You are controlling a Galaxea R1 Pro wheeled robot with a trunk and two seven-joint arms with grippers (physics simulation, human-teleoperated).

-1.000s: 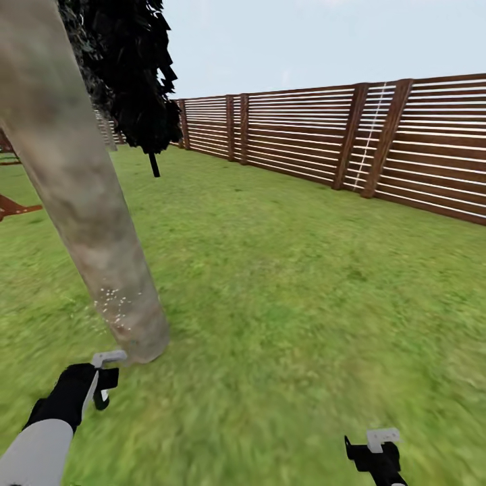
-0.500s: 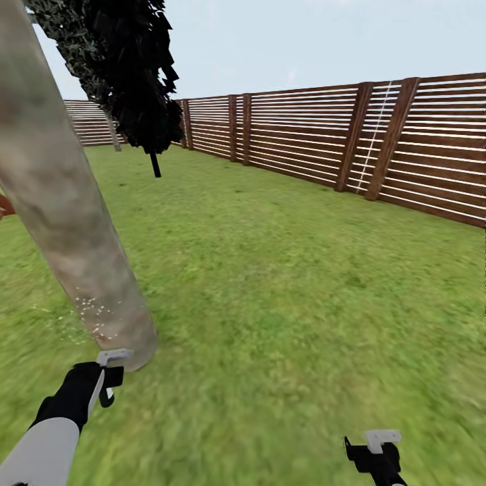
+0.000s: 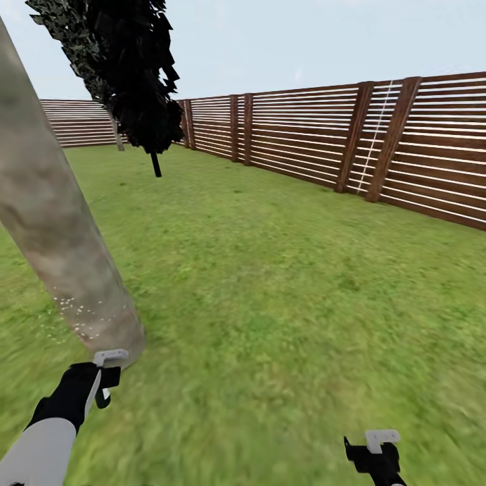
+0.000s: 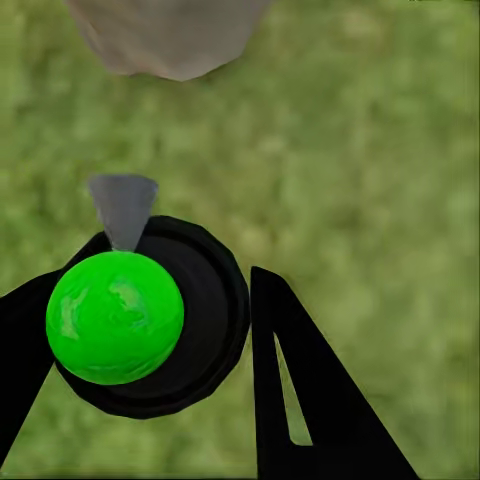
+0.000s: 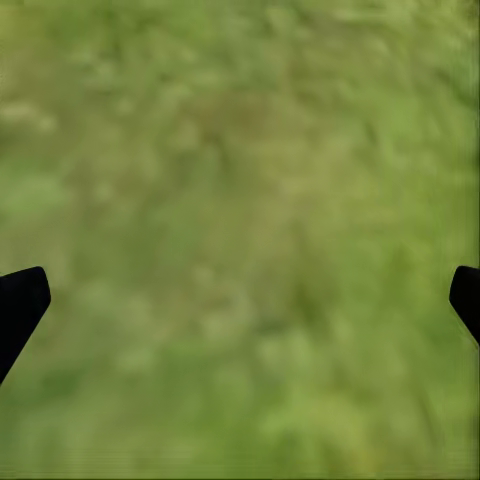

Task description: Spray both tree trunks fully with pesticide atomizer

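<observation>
A thick, mottled beige-grey tree trunk (image 3: 61,250) leans across the left of the head view, its base on the grass. Pale specks of pesticide (image 3: 77,312) dot the bark low down. My left gripper (image 3: 104,387) hangs just in front of the trunk's base. In the left wrist view it (image 4: 150,335) is shut on the pesticide atomizer (image 4: 115,317), a black round body with a bright green cap. The atomizer's grey nozzle (image 4: 123,208) points toward the trunk base (image 4: 170,35). My right gripper (image 3: 378,459) is low at the right over bare grass, with its fingertips (image 5: 20,300) wide apart and open.
A brown slatted wooden fence (image 3: 324,138) runs along the right side and the far end of the lawn. A dark narrow tree (image 3: 131,74) stands behind the trunk near the fence. Open grass (image 3: 283,283) spreads ahead and to the right.
The whole view has shifted, so the camera has moved: the trunk now sits further left and more far fence shows. Both arms keep their places in the picture.
</observation>
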